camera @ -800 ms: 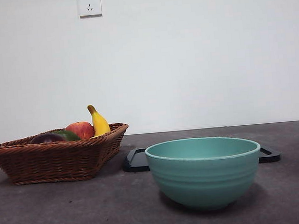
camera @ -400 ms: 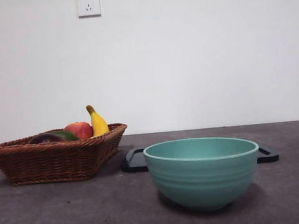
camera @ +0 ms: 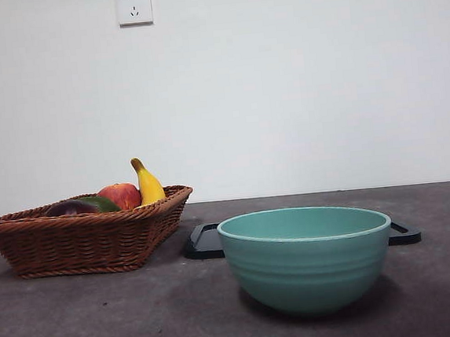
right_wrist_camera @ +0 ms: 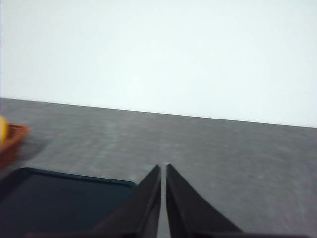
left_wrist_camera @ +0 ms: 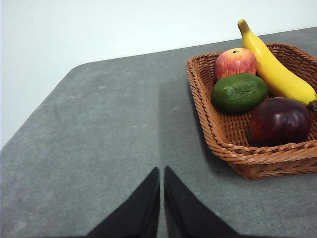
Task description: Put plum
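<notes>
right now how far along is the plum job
Nothing looks done yet. The plum lies in the wicker basket beside the green fruit, the apple and the banana. Nothing is in hand: the left gripper is shut, apart from the basket, and the right gripper is shut near the black tray. Left: reach, grasp, lift and place the plum. The teal bowl looks empty from here.

Whole front view nudged slightly, bowl (camera: 307, 257) and basket (camera: 85, 232) shifting together
</notes>
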Robot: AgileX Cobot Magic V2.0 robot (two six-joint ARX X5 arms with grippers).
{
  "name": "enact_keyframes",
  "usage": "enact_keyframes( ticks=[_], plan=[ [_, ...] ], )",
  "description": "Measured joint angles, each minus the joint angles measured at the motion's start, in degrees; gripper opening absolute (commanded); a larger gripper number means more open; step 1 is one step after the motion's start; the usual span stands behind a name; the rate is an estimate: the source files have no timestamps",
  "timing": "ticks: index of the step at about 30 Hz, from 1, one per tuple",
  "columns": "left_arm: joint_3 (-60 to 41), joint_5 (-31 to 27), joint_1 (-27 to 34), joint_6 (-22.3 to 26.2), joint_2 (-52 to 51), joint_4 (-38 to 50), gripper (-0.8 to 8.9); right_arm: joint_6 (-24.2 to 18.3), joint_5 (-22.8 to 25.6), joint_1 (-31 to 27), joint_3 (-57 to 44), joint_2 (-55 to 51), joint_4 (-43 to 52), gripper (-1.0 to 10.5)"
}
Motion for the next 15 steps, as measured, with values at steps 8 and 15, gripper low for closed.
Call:
enact_keyframes(
  ticks=[8,15],
  plan=[
    [0.0,0.0,0.0,0.0,0.0,0.0,0.12,0.0,4.5,-0.6,-11.6,-9.6,4.2,0.1],
    [0.0,0.0,0.0,0.0,0.0,0.0,0.12,0.0,5.0,-0.6,-17.6,-12.4,5.2,0.1]
  ],
)
